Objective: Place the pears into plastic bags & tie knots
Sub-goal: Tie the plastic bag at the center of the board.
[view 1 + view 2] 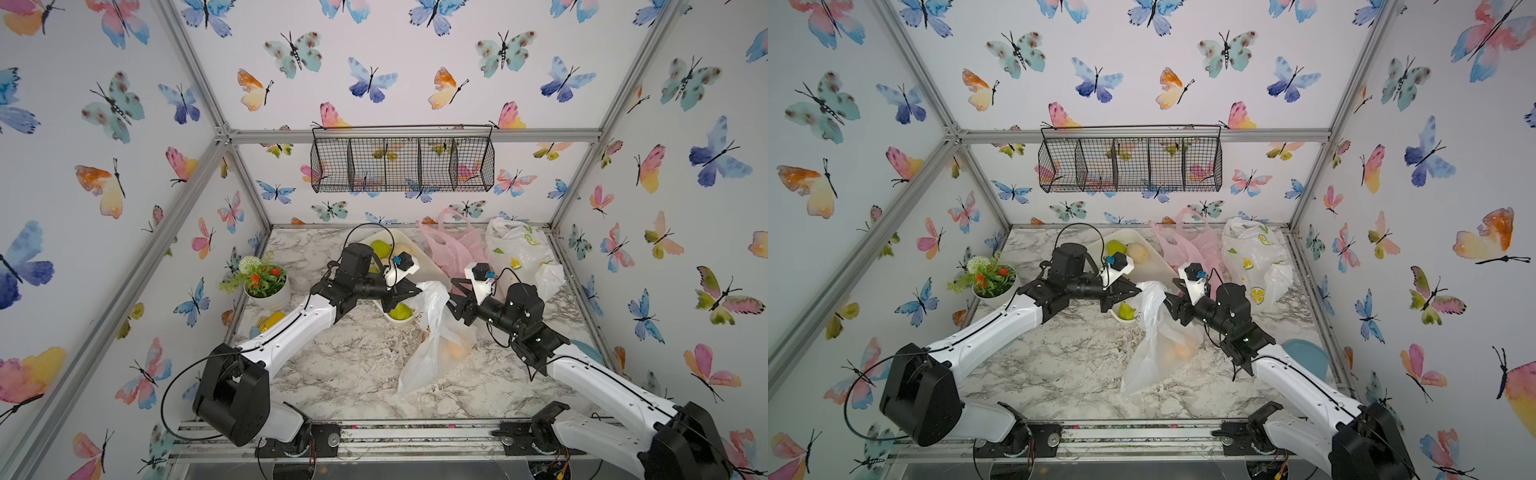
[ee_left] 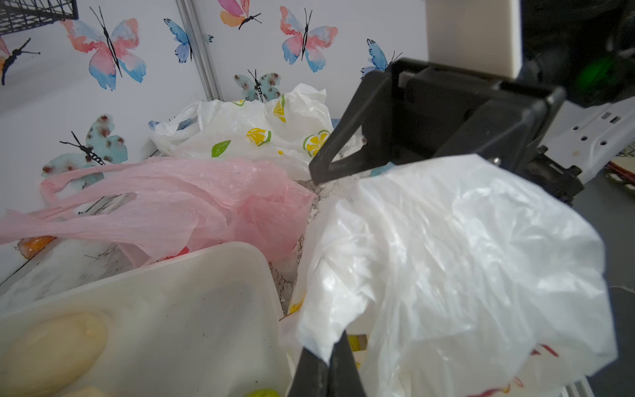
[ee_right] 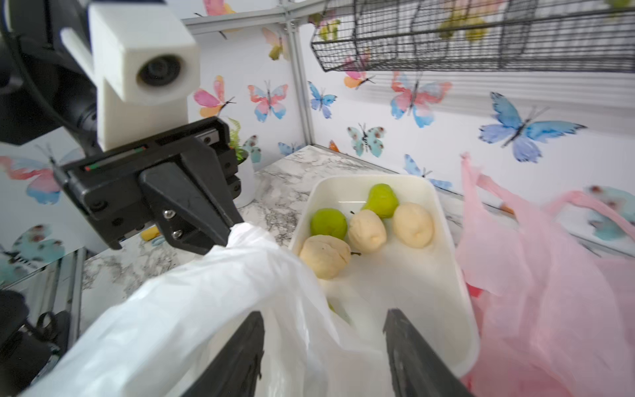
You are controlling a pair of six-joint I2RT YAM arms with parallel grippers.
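Beside the tray, white bag between left fingers

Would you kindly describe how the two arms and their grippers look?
The left arm and right arm have white shells, black joints and looping black cables. The left gripper and right gripper are black with wedge-shaped fingers under white camera blocks.

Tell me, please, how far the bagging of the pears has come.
Done: little. An orange-yellow lump shows through the white doodle bag, probably fruit. In hand: the left pincer is shut on that bag's top edge; the right pincer stands open beside it. To do: at least five pears lie in the tray, the pink bag and the lemon bag lie crumpled at the back, no knot is visible.
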